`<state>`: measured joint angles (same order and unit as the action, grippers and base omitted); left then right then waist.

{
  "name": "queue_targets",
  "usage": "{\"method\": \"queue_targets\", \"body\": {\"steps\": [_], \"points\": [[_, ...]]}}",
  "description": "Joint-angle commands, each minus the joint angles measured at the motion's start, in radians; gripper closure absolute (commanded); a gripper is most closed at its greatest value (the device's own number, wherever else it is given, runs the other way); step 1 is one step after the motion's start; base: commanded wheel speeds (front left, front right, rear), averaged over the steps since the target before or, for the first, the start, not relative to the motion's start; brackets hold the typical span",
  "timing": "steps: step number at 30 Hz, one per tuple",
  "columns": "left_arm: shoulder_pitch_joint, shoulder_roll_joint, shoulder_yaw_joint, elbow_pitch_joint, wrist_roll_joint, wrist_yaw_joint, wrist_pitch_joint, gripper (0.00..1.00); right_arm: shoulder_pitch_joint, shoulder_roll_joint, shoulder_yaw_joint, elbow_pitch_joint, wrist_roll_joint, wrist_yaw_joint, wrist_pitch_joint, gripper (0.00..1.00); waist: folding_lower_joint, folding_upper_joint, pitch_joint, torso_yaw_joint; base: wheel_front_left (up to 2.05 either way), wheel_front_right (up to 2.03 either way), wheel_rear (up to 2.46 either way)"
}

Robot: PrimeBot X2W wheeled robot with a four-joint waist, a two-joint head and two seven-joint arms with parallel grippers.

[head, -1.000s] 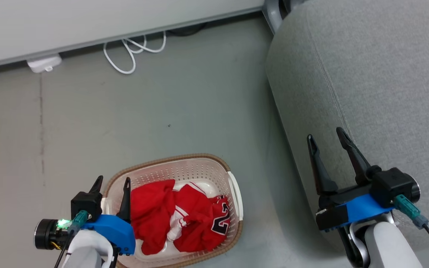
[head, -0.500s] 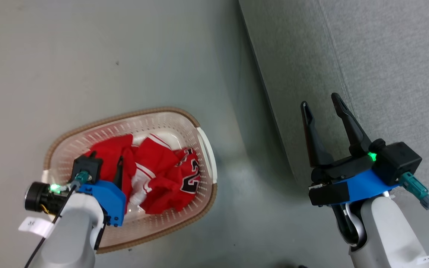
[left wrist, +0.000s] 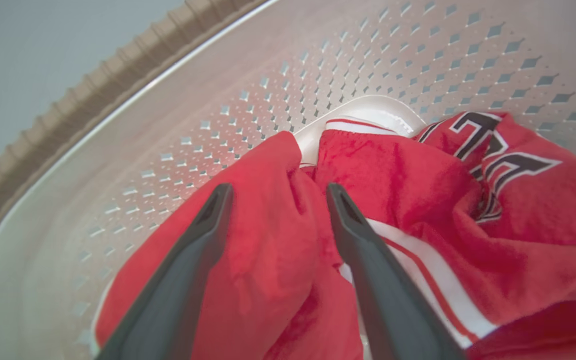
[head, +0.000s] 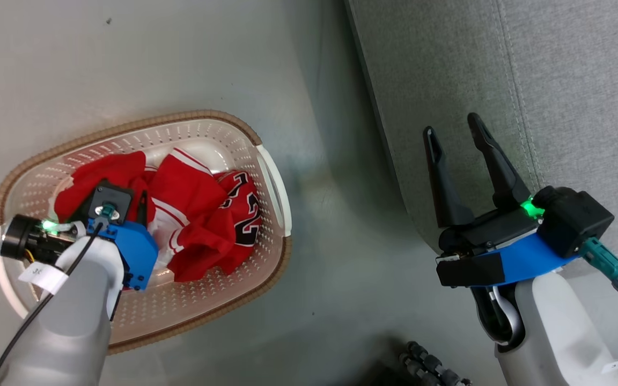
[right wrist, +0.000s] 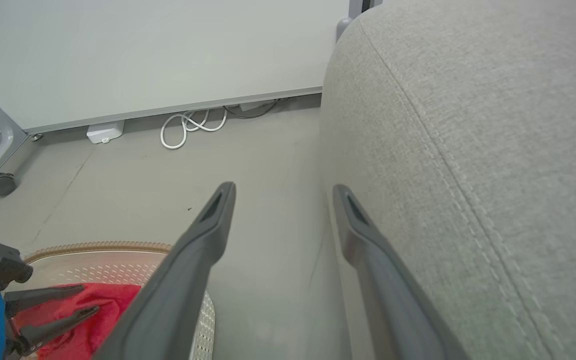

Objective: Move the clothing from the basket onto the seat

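A: Where's the clothing [head: 201, 214]?
B: All in the basket [head: 126, 124], heaped across its middle and reaching toward the handle end nearest the seat [head: 556, 80]. Nothing is on the seat yet. The basket sits on the floor [head: 180, 53], near the seat's front edge and not touching it.
A: What changed in the last 1 s?
B: The left gripper [left wrist: 278, 195] went from hovering at the basket's rim to down inside it, on the heap's end farthest from the seat. The head view tilted too, so the frame shift isn't the basket moving. My read: the reach is done and the grasp comes next, so we're at garment 1.
A: Fingers?
B: Left: 2 fingers spread, straddling a plain red fold that bulges between them. The tips look pressed onto the cloth, but there's no pinch yet. The right gripper [head: 451, 126] is spread as before, empty, over the seat's front edge. I can't see it touching anything.
A: Risk?
B: That fold lies against the striped piece, so closing here may drag 2 garments out together.
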<state>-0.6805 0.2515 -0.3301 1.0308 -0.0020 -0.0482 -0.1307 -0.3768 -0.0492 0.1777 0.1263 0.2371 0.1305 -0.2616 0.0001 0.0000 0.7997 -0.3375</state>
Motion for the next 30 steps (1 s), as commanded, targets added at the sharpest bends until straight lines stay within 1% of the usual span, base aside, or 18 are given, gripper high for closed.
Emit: {"method": "queue_targets", "body": {"steps": [1,5,11,12,13,23,30], "points": [[-0.028,0.011,-0.004,0.012,0.009,0.014,0.001,0.00,-0.016,-0.002,0.006,-0.007,0.013,0.000,-0.005,0.00,-0.0001,0.0000,0.025,-0.010,0.00,0.00,0.00],[-0.065,0.018,-0.017,0.049,0.019,0.028,0.030,0.00,-0.021,-0.002,0.022,-0.011,0.025,0.000,-0.005,0.00,-0.0001,0.0000,0.048,-0.016,0.00,0.00,0.00],[-0.098,0.019,-0.011,0.091,0.005,0.064,0.061,0.00,-0.027,-0.002,0.034,-0.016,0.038,0.000,-0.005,0.00,-0.0001,0.0000,0.070,-0.022,0.00,0.00,0.00],[-0.102,0.017,-0.011,0.098,0.002,0.061,0.065,0.62,-0.028,-0.002,0.036,-0.016,0.038,0.000,-0.005,0.00,-0.0001,0.0000,0.072,-0.023,0.00,0.00,0.00],[-0.104,0.014,-0.008,0.106,-0.004,0.057,0.072,1.00,-0.028,-0.002,0.038,-0.016,0.040,0.000,-0.005,0.00,-0.0001,0.0000,0.074,-0.023,0.00,0.00,0.00],[-0.125,-0.003,-0.010,0.145,-0.035,0.037,0.053,1.00,-0.032,-0.002,0.033,-0.011,0.031,0.000,-0.005,0.00,-0.0001,0.0000,0.071,-0.012,0.00,0.00,0.00],[-0.126,-0.035,-0.007,0.167,-0.066,0.027,0.019,1.00,-0.037,-0.002,0.021,0.000,0.008,0.000,-0.005,0.00,-0.0001,0.0000,0.039,0.016,0.00,0.00,0.00]]}}
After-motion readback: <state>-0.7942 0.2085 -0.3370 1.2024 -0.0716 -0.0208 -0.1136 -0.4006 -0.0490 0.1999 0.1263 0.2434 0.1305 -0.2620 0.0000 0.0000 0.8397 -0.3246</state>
